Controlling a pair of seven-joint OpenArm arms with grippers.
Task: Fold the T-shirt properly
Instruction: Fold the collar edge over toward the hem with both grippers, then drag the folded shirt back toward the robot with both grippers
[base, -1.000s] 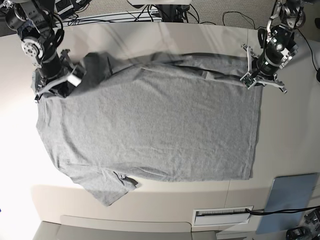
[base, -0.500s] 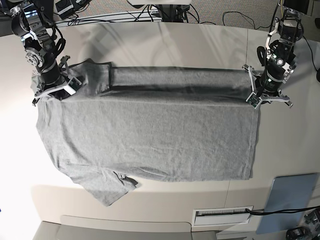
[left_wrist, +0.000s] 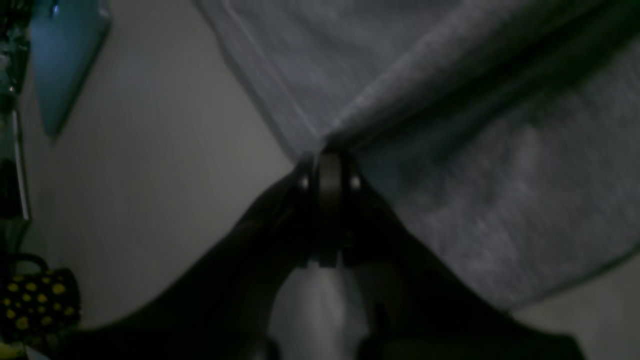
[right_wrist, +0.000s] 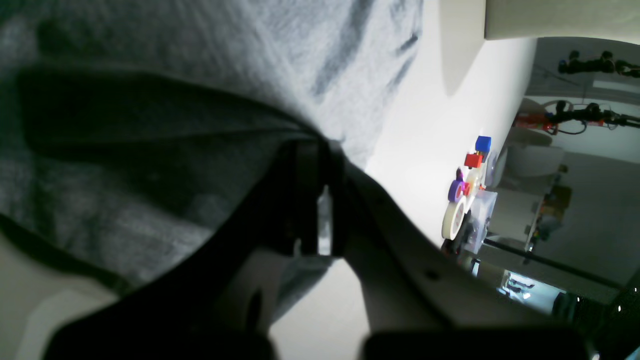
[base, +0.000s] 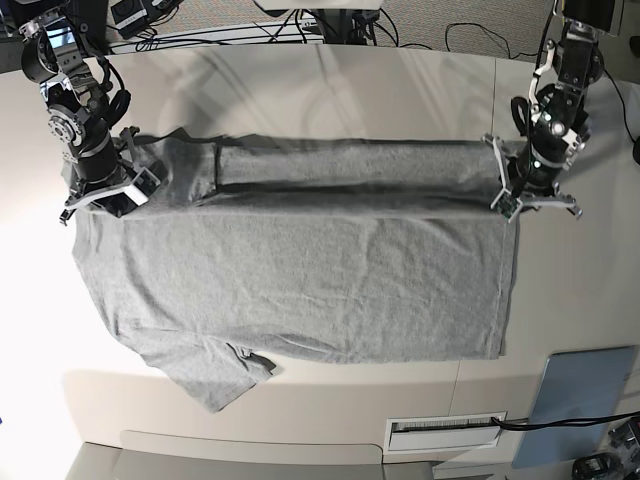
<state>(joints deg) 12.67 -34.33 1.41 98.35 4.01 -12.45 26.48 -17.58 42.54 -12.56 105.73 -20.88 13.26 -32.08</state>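
The heather-grey T-shirt (base: 300, 270) lies spread on the table, plain side up, neck end at the left. Its far edge is folded over as a long band (base: 350, 165) across the body. My left gripper (base: 510, 203) is at the right end of that band, shut on the hem corner; in the left wrist view the left gripper (left_wrist: 327, 156) pinches the T-shirt (left_wrist: 475, 165) fold. My right gripper (base: 108, 200) is shut on the cloth at the shoulder end; the right wrist view shows the right gripper (right_wrist: 320, 146) with T-shirt (right_wrist: 150, 165) fabric draped over it. One sleeve (base: 215, 375) lies at the near left.
A grey-blue pad (base: 585, 400) lies at the near right corner, with a white slotted strip (base: 445, 430) beside it at the front edge. Cables run along the back edge. A dark mug with yellow dots (left_wrist: 35, 300) and colourful toys (right_wrist: 470, 185) sit off to the sides.
Both grippers have brought the lifted far edge toward the near side and down. The blurred, raised cloth is now a folded band, still held up.
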